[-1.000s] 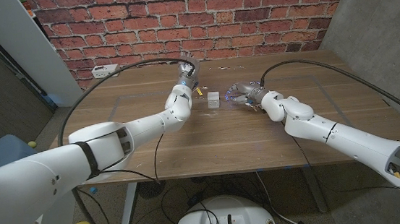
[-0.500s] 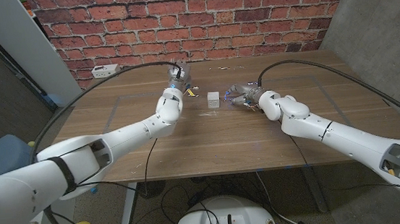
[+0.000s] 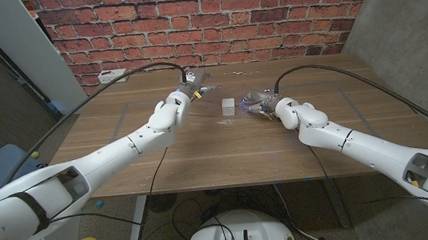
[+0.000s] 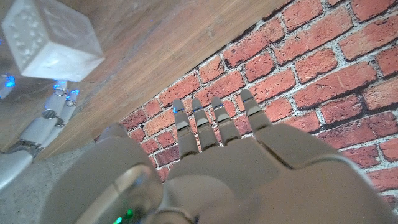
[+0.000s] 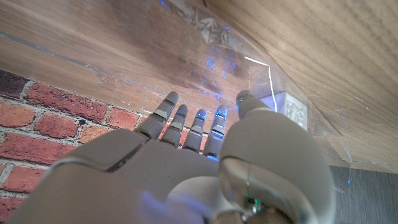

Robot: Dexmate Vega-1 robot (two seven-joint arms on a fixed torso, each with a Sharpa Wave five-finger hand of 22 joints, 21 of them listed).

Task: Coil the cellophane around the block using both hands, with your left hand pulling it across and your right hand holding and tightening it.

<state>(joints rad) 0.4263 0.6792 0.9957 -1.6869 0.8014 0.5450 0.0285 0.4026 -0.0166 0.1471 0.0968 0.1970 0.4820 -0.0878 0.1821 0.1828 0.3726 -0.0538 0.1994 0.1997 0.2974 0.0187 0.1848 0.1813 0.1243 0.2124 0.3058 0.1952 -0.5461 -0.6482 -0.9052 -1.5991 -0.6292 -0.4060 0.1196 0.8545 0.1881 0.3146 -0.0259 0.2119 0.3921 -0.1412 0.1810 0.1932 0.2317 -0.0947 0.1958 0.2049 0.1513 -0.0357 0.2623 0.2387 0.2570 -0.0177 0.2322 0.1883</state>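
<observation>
The small white block (image 3: 229,107) stands on the wooden table (image 3: 201,148) between my two hands. Clear cellophane (image 5: 211,43) lies over the table and across the block (image 5: 290,109). My left hand (image 3: 186,89) is raised just left of the block and behind it, part open and holding nothing. From the left wrist, the block (image 4: 53,37) shows beyond that hand's straight fingers (image 4: 214,121). My right hand (image 3: 262,102) sits right of the block, its fingers (image 5: 186,121) stretched out over the film, gripping nothing.
A brick wall (image 3: 213,19) runs behind the table. A white power strip (image 3: 111,75) lies at the back left corner. Black cables (image 3: 326,71) arc over the table from both arms. A concrete wall (image 3: 416,32) stands to the right.
My left hand has moved left and slightly toward me. My right hand has barely moved. The block has stayed in place.
</observation>
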